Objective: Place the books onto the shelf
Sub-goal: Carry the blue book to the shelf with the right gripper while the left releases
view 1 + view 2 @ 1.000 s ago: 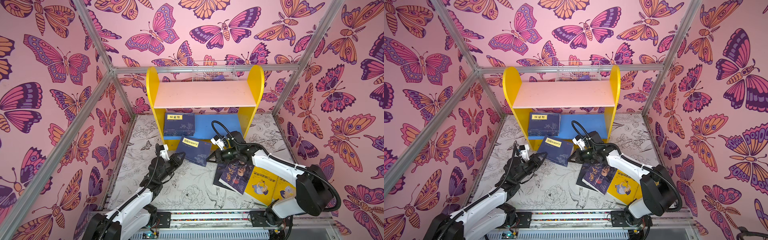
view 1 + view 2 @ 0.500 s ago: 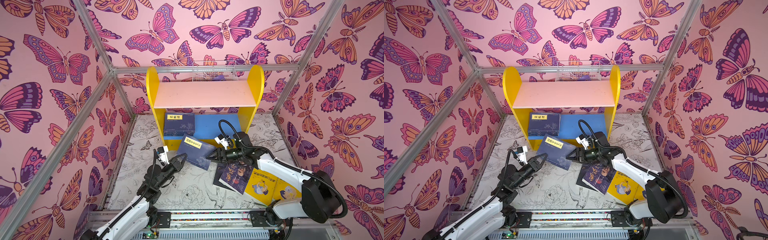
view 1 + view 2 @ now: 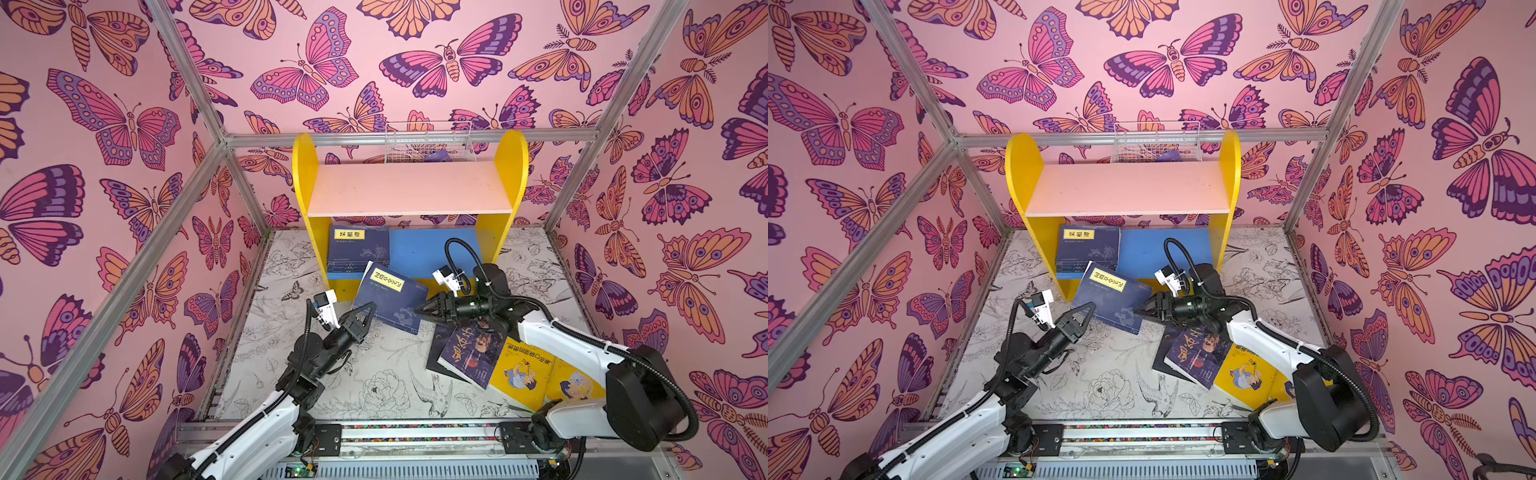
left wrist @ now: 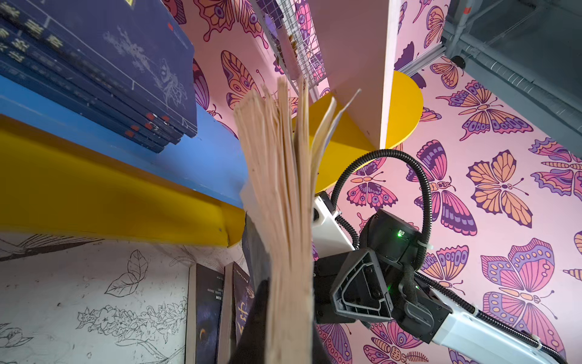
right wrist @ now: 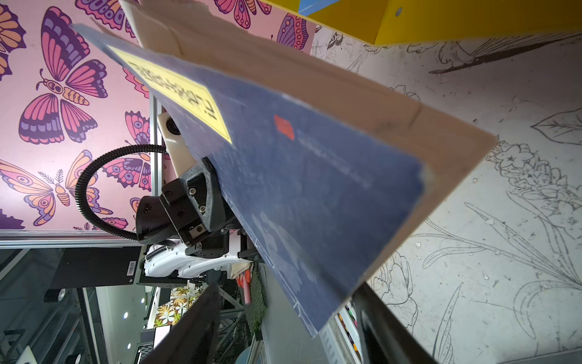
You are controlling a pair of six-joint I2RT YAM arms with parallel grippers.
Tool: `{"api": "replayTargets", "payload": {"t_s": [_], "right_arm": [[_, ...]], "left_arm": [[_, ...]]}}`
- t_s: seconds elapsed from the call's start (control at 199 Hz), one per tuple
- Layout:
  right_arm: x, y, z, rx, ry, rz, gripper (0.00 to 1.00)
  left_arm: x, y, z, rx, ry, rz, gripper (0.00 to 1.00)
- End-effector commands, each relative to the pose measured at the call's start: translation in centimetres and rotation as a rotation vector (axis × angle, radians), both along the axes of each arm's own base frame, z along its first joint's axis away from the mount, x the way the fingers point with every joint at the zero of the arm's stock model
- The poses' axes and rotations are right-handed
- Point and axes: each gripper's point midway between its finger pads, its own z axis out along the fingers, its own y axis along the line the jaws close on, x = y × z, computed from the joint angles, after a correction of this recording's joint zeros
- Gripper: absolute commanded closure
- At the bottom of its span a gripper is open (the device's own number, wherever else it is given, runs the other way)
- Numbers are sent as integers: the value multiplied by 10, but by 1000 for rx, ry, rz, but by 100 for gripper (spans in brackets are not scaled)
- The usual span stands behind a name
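Observation:
A navy book [image 3: 390, 297] with a yellow title label hangs tilted in front of the shelf [image 3: 305, 174]. My left gripper [image 3: 365, 309] is shut on its left edge; the left wrist view shows the fanned page edges [image 4: 283, 189] between the fingers. My right gripper [image 3: 419, 309] is open at the book's right corner [image 5: 315, 327], and neither jaw touches it. A stack of navy books [image 3: 359, 249] lies on the blue lower board [image 3: 432, 249]. The pink upper board [image 3: 411, 189] is bare. Dark books [image 3: 469, 353] and yellow books [image 3: 523, 374] lie on the floor under the right arm.
A white wire basket [image 3: 428, 141] hangs behind the shelf's top. Butterfly-patterned walls close in on three sides, with metal frame posts [image 3: 582, 166] at the corners. The yellow front rail [image 4: 110, 195] of the shelf is just beyond the held book.
The right gripper is still at the navy book's right corner. The left gripper still clamps the book, which has risen and tilted.

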Motion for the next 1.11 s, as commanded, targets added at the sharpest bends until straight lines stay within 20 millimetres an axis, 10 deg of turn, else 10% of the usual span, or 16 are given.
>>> {"api": "replayTargets", "payload": {"t_s": [0.0, 0.222, 0.66, 1.103], "right_arm": [[-6, -4, 1, 0, -13, 23, 33], [11, -16, -10, -17, 5, -58, 33], [0, 19, 37, 131, -125, 45, 41], [25, 27, 86, 382, -131, -61, 100]], "left_arm": [[-2, 8, 59, -80, -187, 42, 100], [-2, 14, 65, -100, -206, 73, 100], [-1, 8, 61, -112, -197, 55, 100], [1, 7, 44, -133, -152, 55, 100]]}}
